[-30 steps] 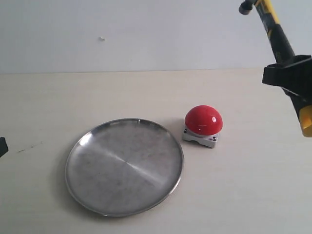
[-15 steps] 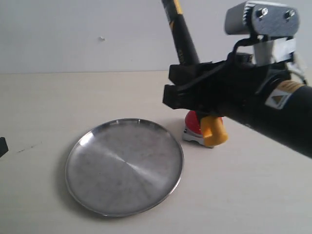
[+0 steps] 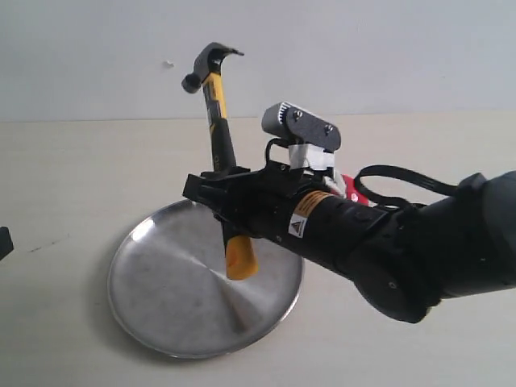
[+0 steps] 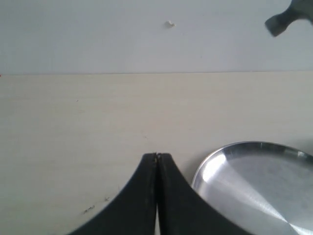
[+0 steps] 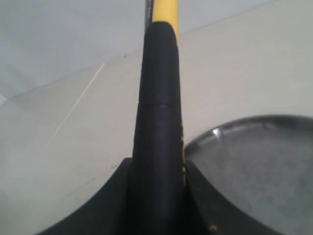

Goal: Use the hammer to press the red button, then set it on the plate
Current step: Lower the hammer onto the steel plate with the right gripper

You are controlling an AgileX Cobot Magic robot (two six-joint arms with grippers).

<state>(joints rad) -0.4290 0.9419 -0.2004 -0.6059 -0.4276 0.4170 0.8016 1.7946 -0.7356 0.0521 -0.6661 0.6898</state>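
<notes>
My right gripper point(image 3: 224, 203) is shut on the black grip of the hammer point(image 3: 219, 137), holding it nearly upright over the silver plate point(image 3: 173, 314). The dark claw head is up and the yellow handle end hangs just above the plate. In the right wrist view the hammer point(image 5: 159, 98) fills the space between the jaws of the right gripper point(image 5: 157, 169), with the plate point(image 5: 259, 166) beside it. The red button point(image 3: 359, 197) shows only as a sliver behind the right arm. The left gripper point(image 4: 157, 157) is shut on nothing, well above the table to the left of the plate point(image 4: 254, 171); the hammer head point(image 4: 288, 17) shows far off.
The bulky black right arm point(image 3: 387, 242) reaches across the middle of the pale tabletop point(image 3: 72, 161) and covers the button area. A white wall point(image 3: 363, 48) stands behind the table. A small dark part of the left arm point(image 3: 4, 242) shows at the left edge.
The right arm has swept left with the hammer, from the far right past the button to above the plate. The button is now almost hidden. The left gripper has not moved.
</notes>
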